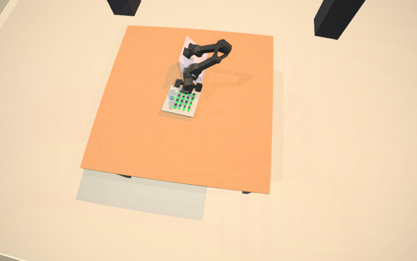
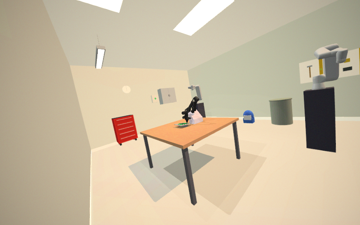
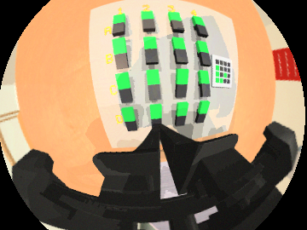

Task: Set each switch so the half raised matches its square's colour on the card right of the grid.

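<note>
The pale panel [image 3: 99,43] [image 1: 165,107] bears a four-by-four grid of green and dark grey rocker switches, with rows A to D and columns 1 to 4. Row D is nearest me. The small white card [image 3: 222,71] [image 1: 172,97] lies right of column 4. Its far row looks all dark; green squares show in its left column and a few others lower down. My gripper [image 3: 159,125] [image 2: 186,122] is shut and empty. Its tips are at the near end of switch D2 [image 3: 156,112] and hide part of its dark half; contact is unclear. Several dark near halves in row A look raised.
The panel lies on the orange table [image 1: 184,147] [image 2: 201,135]. A pale pink angular block [image 2: 196,118] stands by the arm's base, behind the gripper. Beyond the table are a red drawer cabinet [image 2: 124,129] and another arm on a dark pedestal [image 2: 319,119].
</note>
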Available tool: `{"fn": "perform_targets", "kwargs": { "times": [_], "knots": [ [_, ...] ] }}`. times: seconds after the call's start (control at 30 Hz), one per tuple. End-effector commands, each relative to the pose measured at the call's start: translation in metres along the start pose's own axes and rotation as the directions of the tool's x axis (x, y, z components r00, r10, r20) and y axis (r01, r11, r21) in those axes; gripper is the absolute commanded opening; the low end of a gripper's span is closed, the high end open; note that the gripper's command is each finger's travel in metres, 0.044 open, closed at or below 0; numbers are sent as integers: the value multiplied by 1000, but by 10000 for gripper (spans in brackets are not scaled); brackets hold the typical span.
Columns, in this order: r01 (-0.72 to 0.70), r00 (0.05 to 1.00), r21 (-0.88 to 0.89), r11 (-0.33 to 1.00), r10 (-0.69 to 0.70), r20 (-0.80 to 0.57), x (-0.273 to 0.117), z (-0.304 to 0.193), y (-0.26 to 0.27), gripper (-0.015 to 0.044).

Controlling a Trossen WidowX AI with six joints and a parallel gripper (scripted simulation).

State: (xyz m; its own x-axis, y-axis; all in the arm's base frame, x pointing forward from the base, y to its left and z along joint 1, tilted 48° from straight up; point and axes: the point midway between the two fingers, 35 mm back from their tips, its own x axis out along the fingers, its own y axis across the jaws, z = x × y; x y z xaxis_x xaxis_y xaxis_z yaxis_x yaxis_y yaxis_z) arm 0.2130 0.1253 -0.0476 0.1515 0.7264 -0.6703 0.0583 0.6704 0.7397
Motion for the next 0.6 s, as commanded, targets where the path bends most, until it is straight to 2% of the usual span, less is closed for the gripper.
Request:
{"fn": "perform_targets", "kwargs": {
  "times": [0.0,0.17,0.33,0.57],
  "knots": [
    [4,1000,-6,1000,-4,1,-18,5,-2,0],
    [0,1000,-3,1000,0,-13,-60,5,0,0],
    [0,1000,-2,1000,0,-13,-62,5,-1,0],
    [1,1000,-4,1000,-1,-12,-62,23,-33,0]
  ]
}}
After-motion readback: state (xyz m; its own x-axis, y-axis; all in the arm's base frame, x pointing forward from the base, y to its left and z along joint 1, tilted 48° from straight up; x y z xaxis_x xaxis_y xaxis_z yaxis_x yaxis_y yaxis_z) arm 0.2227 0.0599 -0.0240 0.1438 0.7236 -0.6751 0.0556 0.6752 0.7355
